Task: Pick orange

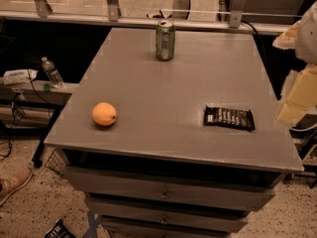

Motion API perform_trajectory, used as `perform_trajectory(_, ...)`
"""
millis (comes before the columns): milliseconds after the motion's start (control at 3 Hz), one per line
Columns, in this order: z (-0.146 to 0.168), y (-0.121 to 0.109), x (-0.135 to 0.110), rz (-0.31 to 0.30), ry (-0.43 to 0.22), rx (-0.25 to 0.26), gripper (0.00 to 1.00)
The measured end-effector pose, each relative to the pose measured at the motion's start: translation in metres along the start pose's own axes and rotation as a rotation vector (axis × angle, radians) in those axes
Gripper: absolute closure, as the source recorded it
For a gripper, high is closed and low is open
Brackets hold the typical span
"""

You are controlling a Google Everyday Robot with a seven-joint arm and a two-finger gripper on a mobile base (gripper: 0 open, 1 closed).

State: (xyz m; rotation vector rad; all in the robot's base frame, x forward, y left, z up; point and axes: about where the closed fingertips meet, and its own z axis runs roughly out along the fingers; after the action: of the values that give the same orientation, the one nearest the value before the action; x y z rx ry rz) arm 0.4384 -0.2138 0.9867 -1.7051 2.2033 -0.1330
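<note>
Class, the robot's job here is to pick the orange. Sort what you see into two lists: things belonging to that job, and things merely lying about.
Belongs to the job:
orange, front left of the cabinet top
pincer, at the right edge of view

Lying about:
green can, at the back
dark snack packet, front right
water bottle, off to the left

You have a grey desk (168,98) with drawers below its top, and 3 things lie on it, all well apart. The orange (104,114) sits near the front left corner. A green soda can (165,40) stands upright near the far edge, about midway across. A dark snack bar wrapper (229,118) lies flat toward the front right. Your end effector (296,100) is off the desk, just beyond its right edge, touching none of them.
</note>
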Motion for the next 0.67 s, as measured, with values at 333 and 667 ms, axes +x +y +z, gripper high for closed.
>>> perform_trajectory(333, 0.000, 0.000, 0.000, 0.000, 0.000, 0.000, 0.00)
perform_trajectory(667, 0.006, -0.007, -0.023, -0.014, -0.093, 0.002, 0.00)
